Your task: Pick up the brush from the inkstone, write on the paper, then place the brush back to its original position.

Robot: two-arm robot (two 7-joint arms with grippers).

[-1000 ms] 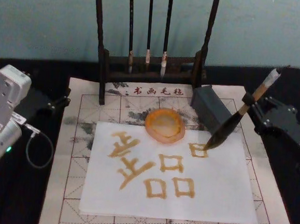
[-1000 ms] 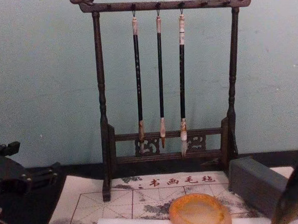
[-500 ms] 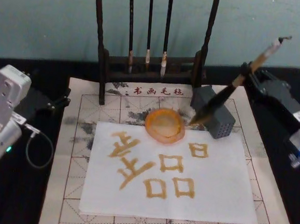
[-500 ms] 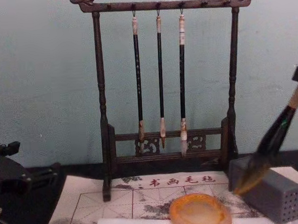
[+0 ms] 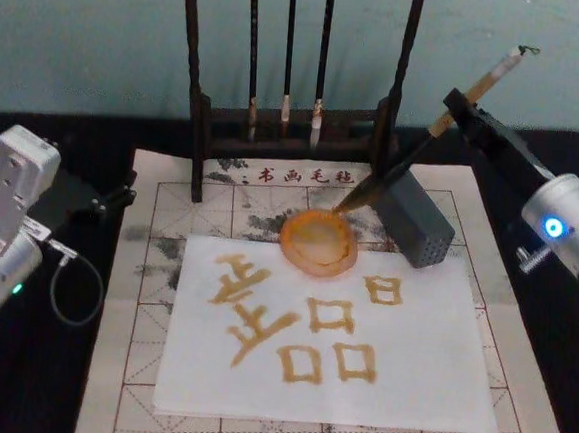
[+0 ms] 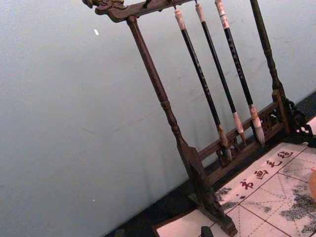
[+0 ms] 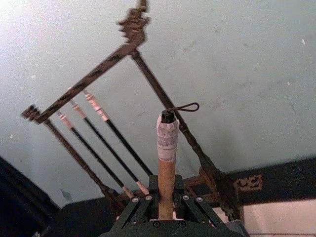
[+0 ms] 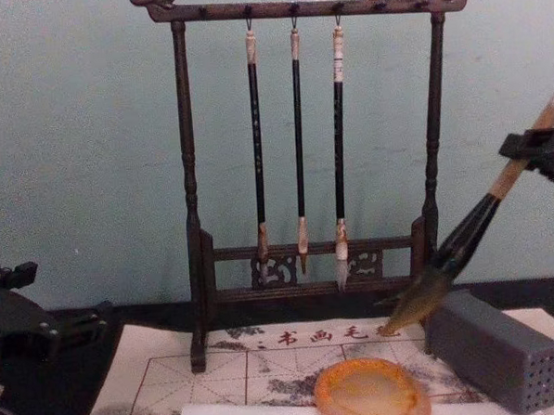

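Black worktop carries a beige grid-lined felt mat. A dark turned-wood rack stands at the mat's far edge with three thin brushes hanging. The paper, a plain white sheet, lies flat on the felt and bears ochre characters. A grey rectangular block, perforated on one end, sits just beyond the sheet's far right corner. The inkstone, a round, shallow, translucent amber dish, overlaps the sheet's far edge.

The brush has a tan wooden handle, black lower section, ochre-wet tuft and a white cap with cord loop. The right tool is clamped on the handle. The brush slants down leftward, its tip raised above the dish's far rim. One second ago the tip rested on the sheet; half a second ago it was by the block.

Left tool is parked at the mat's left.
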